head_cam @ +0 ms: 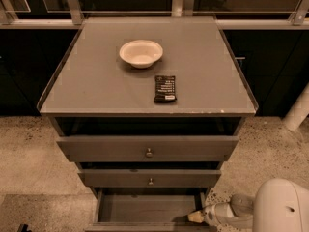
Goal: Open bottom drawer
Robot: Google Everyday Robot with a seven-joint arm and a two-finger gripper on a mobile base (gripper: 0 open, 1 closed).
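The grey cabinet has three drawers. The top drawer [147, 149] is the widest, the middle drawer [150, 179] is smaller, and both show a small round knob. The bottom drawer [145, 209] stands pulled out toward me, its empty inside visible, its front edge along the bottom of the frame, knob out of view. My gripper [197, 217] is at the drawer's right side near its front corner, pointing left, with the white arm [280, 207] behind it at the lower right.
On the cabinet's grey top [96, 81] sit a white bowl [140, 52] and a dark snack bar [165, 89]. A white post [298, 108] stands at the right. Speckled floor surrounds the cabinet. Dark cabinets and a rail run behind.
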